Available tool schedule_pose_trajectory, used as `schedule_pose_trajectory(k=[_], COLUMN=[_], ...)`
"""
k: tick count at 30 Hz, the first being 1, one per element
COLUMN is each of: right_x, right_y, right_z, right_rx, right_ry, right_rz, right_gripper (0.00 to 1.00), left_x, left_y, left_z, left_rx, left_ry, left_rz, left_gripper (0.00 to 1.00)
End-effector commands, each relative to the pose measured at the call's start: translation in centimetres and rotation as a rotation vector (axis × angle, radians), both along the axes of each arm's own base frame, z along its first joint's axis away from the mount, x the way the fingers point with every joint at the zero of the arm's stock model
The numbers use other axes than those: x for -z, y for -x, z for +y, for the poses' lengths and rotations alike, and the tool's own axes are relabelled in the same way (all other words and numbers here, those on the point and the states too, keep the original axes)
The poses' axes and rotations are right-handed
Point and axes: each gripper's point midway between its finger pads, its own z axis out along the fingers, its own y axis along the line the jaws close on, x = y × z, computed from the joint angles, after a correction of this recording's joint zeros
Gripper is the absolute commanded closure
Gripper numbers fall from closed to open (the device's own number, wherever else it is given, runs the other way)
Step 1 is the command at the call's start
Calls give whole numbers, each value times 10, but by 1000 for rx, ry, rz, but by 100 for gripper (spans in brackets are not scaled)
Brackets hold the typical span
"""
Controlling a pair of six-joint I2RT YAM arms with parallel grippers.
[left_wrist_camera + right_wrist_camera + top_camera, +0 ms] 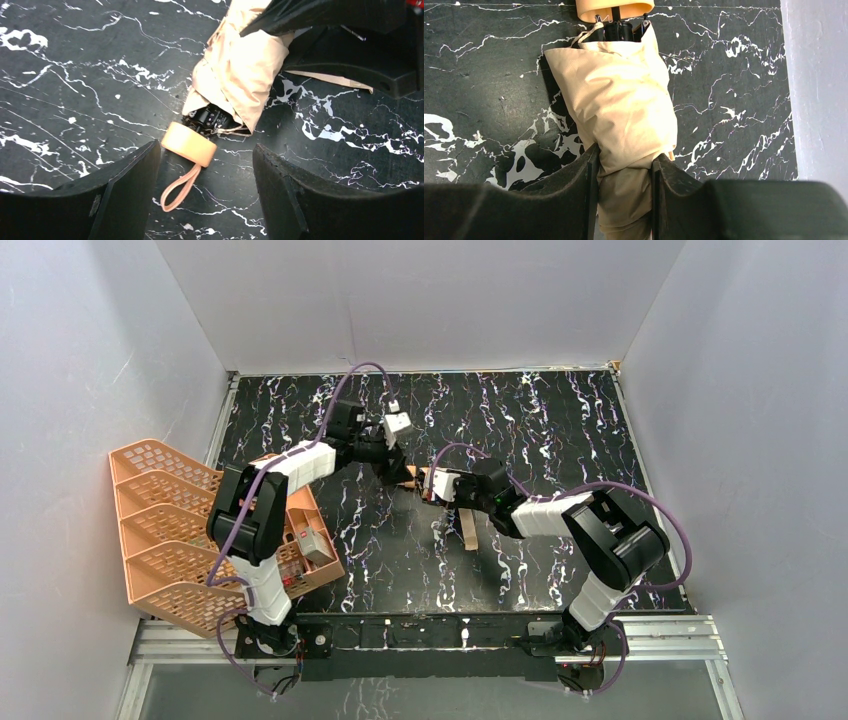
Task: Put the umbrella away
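The umbrella (619, 100), folded with its tan canopy loosely bunched, lies on the black marbled table (75, 100). The right gripper (625, 165) is clamped on the canopy, the cloth squeezed between its two fingers and the handle end pointing straight away from them. The left gripper (206, 165) hovers at that handle end with jaws apart and nothing held: the tan handle (189, 144) sits at the mouth of the gap, close to one fingertip, though whether it touches I cannot tell, and the strap (180, 187) loop lies between the fingers.
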Motion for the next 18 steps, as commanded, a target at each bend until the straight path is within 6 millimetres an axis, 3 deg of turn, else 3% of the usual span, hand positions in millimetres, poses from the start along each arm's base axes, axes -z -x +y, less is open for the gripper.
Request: schedule_pose_trajectory(k=[1,11,18], right_x=[75,75,73], right_y=[57,57,57], right_z=[-39,-38,-36], right_rx=[-16,-32,-40], right_ry=[199,211,215], right_rz=[259,245,240], right_gripper=[63,62,62], left_x=[-37,-28,-8], left_y=[-8,-23,-12], left_z=[-20,-51,-78], left_rx=[67,132,223], left_ry=[125,148,103], left_rz=[4,29,118], left_gripper=[34,30,30])
